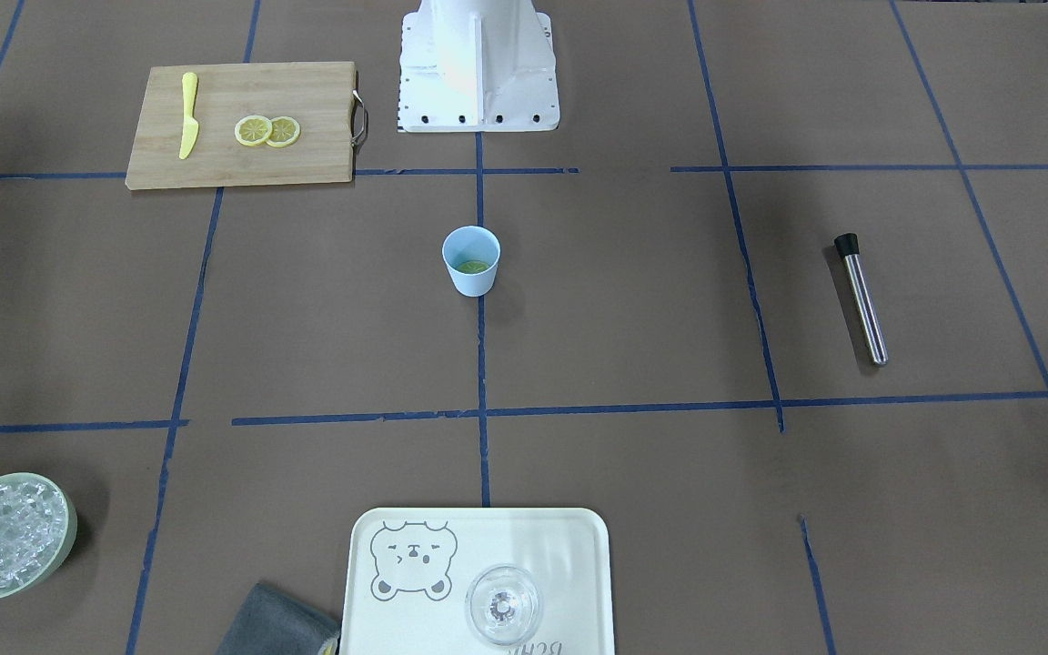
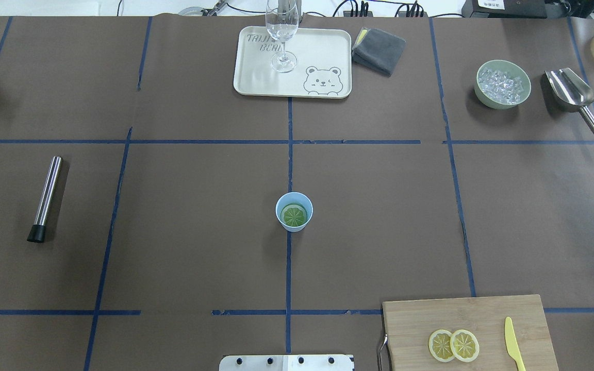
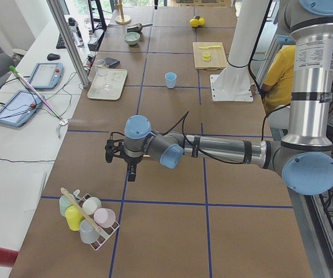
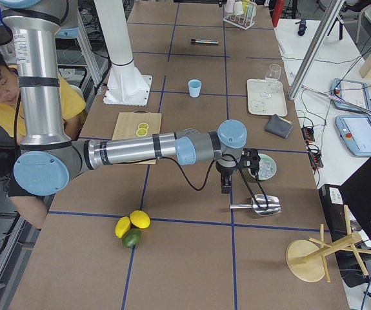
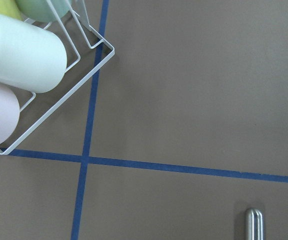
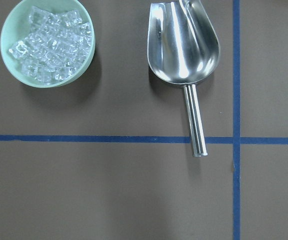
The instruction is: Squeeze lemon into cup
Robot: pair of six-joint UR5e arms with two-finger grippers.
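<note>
Left hand (image 3: 110, 152) and right hand (image 4: 252, 161) hang over opposite worktop (image 2: 183, 247) ends, both spread, while the lemon (image 2: 294, 215) lies inside the central cup (image 1: 472, 284); probably light, stiff and slippery, best pinched across its rind.

Overhead and front-facing cameras are looking down from opposite sides, sharing the cup (image 2: 282, 202) at bench (image 2: 183, 232) centre; end cameras are looking lengthwise; wrist cameras are pointing straight down, close.
</note>
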